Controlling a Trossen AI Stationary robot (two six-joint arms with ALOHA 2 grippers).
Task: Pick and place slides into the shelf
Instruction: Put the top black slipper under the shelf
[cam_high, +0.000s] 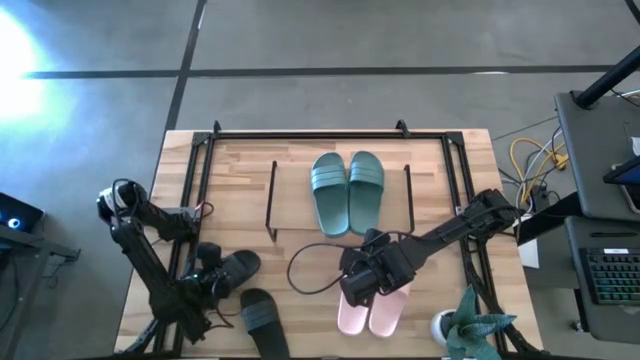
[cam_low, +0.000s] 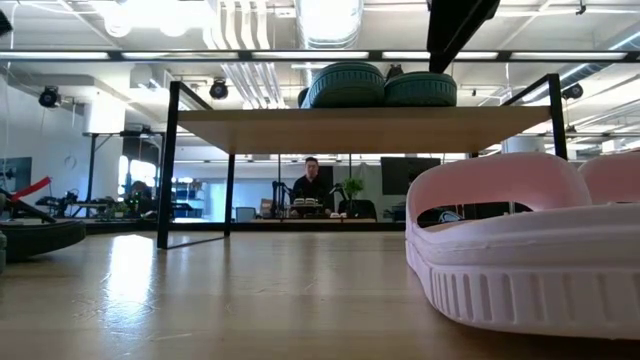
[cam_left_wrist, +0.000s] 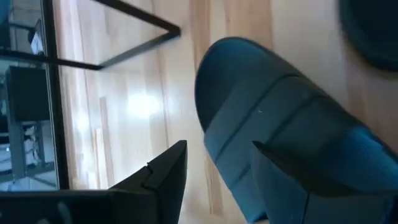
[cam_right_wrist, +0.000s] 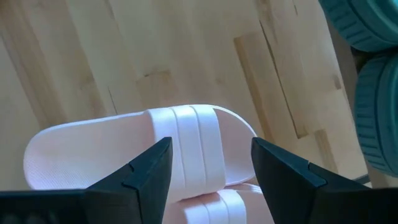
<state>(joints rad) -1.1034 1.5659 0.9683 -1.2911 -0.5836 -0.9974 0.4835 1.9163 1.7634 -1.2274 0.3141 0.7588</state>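
Note:
Two teal-green slides (cam_high: 346, 190) lie side by side on the shelf's wood board (cam_high: 295, 195); the low view shows them (cam_low: 380, 85) on top of it. Two pale pink slides (cam_high: 372, 308) lie together on the table near its near edge. My right gripper (cam_right_wrist: 208, 165) hangs open well above them, a finger on either side of one slide's ribbed strap (cam_right_wrist: 193, 146). One black slide (cam_high: 238, 266) lies by my left gripper (cam_high: 216, 274), and the other black slide (cam_high: 264, 318) lies nearer the edge. My left gripper (cam_left_wrist: 214, 177) is open at the first black slide (cam_left_wrist: 273, 124). My left gripper has one finger (cam_left_wrist: 286, 180) over the black slide's strap side and the other finger (cam_left_wrist: 165, 177) over bare table beside it. I cannot tell whether either finger touches the slide, which lies flat on the table.
A large black tube frame (cam_high: 300, 133) runs around the table's far and side edges. A black cable loop (cam_high: 303, 272) lies between the two arms. A potted plant (cam_high: 472, 325) stands at the near right corner. A person (cam_low: 312, 185) sits in the room far behind the table.

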